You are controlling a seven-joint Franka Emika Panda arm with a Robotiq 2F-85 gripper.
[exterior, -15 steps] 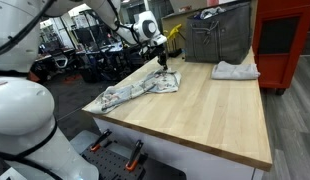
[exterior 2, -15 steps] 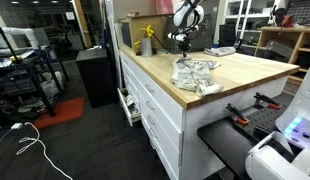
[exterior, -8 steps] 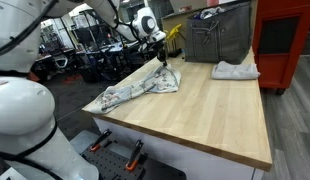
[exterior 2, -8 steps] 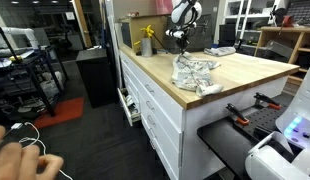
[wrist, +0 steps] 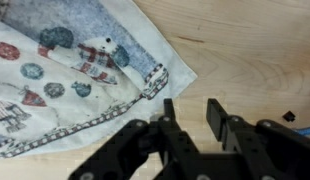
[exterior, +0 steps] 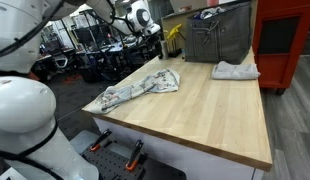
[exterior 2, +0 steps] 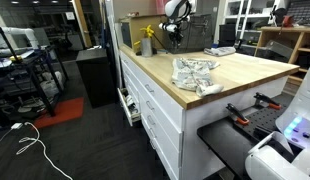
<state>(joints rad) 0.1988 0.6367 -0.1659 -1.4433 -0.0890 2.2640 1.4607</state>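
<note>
The cloth point(exterior: 143, 88) lies on the bench point(exterior: 207, 115), left of middle. A small cloth point(exterior: 235, 70) lies at the right. A bin point(exterior: 217, 38) stands behind it, at the top.

Arm point(exterior: 123, 12) extended, wrist point(exterior: 142, 17) angled down. End effector point(wrist: 192, 118) hangs in the air, pointing downward; fingers point(wrist: 216, 116) partly spread, nothing gripped between them.

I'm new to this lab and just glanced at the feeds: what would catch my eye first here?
A crumpled patterned cloth lies near one edge of the pale wooden table. The gripper hangs above the cloth's corner, jaws apart with nothing between them. A smaller light cloth sits at the table's far corner.
</note>
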